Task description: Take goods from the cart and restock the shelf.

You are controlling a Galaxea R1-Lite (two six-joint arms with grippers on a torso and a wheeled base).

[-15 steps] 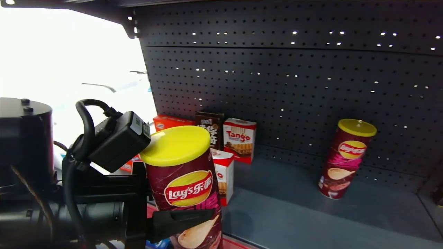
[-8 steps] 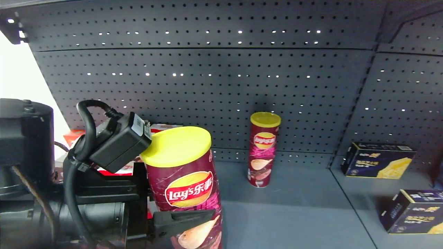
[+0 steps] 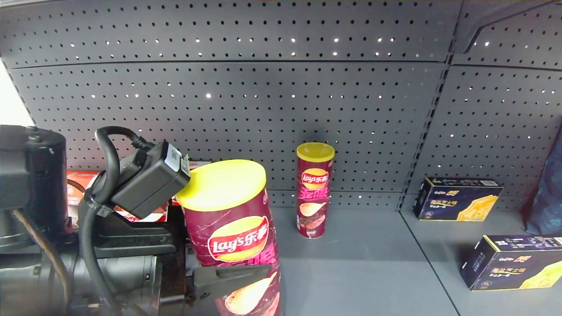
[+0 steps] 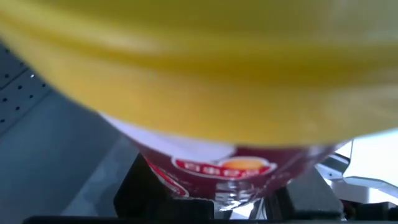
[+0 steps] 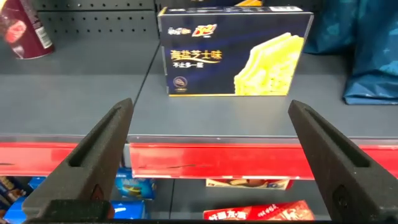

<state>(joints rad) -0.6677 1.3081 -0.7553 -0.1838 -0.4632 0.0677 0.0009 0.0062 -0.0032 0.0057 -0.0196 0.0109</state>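
A dark pegboard backs a grey shelf, with red boxes at its left end and dark boxes along its right end. The left gripper is clenched on a chip can, held up off the shelf near its front-left corner. It grips the lower body and keeps the can close to upright, most likely so that the base can go straight down onto the bare stretch. A matching can stands at the back edge against the pegboard, which suggests where this one belongs: beside it. The held can is a maroon tube with a yellow plastic lid, a red-and-yellow oval badge and a chip pictured low on its side. It looks rigid and smooth. The right gripper waits before the front edge with fingers spread wide and nothing between them — ready, by the look of it, but idle
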